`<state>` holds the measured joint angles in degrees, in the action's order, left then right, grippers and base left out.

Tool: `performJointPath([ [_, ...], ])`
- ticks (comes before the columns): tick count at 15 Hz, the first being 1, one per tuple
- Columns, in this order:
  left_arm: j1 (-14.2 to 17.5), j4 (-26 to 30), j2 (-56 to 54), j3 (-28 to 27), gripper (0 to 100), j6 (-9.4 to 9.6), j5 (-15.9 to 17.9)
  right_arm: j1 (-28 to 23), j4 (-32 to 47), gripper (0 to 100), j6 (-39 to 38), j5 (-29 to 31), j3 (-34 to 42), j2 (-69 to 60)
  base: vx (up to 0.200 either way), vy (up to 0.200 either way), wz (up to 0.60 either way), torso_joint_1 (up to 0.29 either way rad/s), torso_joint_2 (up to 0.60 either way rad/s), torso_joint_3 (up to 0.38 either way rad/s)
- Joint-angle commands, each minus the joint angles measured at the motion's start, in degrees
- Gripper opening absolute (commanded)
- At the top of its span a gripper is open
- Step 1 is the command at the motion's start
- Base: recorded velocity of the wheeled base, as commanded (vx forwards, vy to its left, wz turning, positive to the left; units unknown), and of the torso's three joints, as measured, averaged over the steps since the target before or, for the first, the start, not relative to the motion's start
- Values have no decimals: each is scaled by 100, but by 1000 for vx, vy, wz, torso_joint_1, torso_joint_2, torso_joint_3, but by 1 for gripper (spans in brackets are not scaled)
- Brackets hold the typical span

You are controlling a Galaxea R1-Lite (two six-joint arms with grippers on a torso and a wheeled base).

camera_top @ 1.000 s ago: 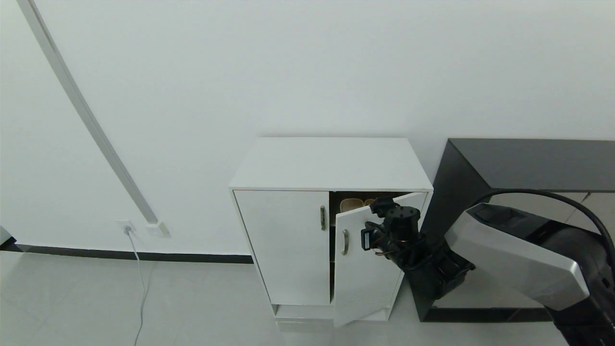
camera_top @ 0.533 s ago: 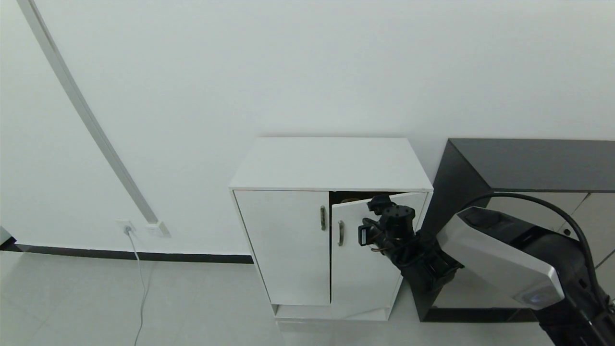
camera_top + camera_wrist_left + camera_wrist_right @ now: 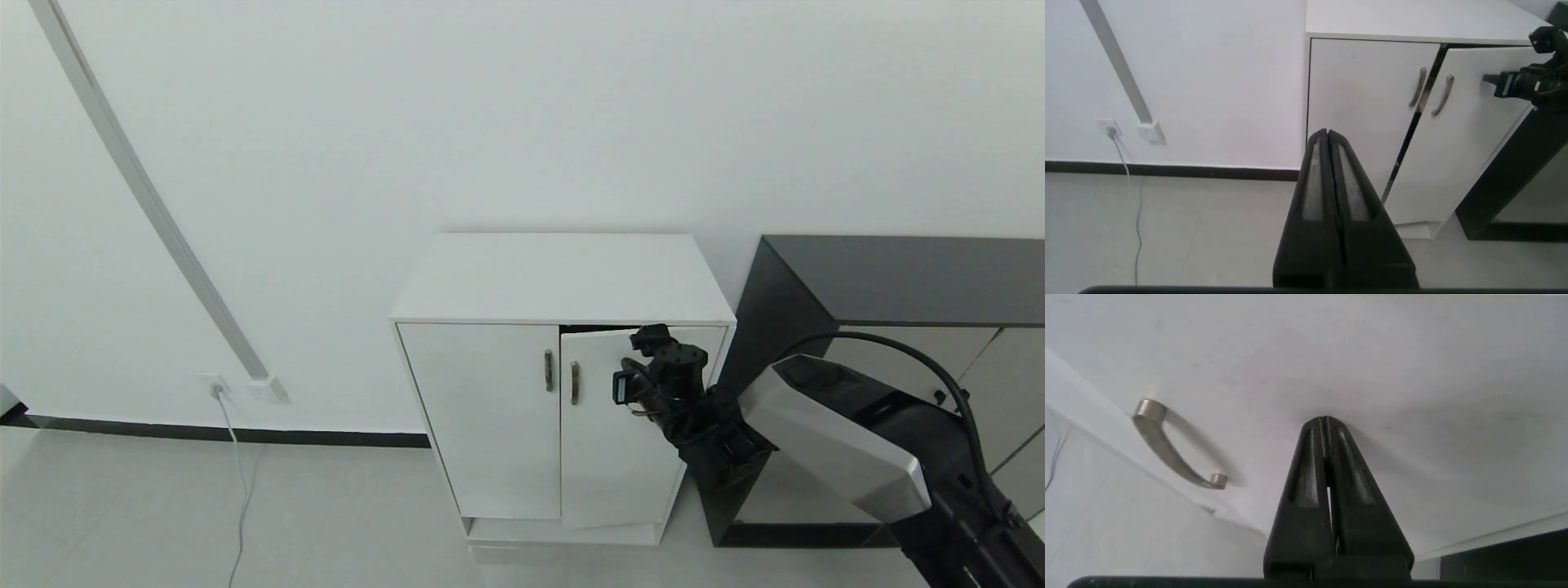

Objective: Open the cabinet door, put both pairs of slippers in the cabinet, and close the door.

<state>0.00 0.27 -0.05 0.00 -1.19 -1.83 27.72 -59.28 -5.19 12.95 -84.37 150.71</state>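
The white cabinet [image 3: 563,278] stands against the wall, its left door [image 3: 482,425] flat. Its right door [image 3: 608,465] is almost flush, with a thin dark gap left along the top edge. My right gripper [image 3: 645,336] is shut and empty, its tips pressed against the right door's face near the upper edge. In the right wrist view the shut gripper [image 3: 1327,426] touches the white panel beside the metal handle [image 3: 1177,454]. My left gripper [image 3: 1328,135] is shut and empty, held above the floor well in front of the cabinet [image 3: 1372,98].
A black cabinet [image 3: 898,278] with glossy doors stands directly right of the white one. A wall socket [image 3: 214,384] with a cable hanging to the floor is at the left, under a slanted conduit [image 3: 139,188]. The light tiled floor [image 3: 245,514] lies open at left.
The right door has swung from well ajar to almost flush, with my right gripper pushing it inward. The slippers seen inside through the gap are now hidden.
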Motion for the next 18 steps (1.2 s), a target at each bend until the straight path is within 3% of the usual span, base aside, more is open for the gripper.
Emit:
performJointPath([
  [1,0,0,5,0,0,-4,-2,-30,-4,0,1,-3,-141,134,0,0,0,0,0,0],
  [18,0,0,5,0,0,-12,-11,-118,-198,0,10,6,-501,345,0,0,0,0,0,0],
])
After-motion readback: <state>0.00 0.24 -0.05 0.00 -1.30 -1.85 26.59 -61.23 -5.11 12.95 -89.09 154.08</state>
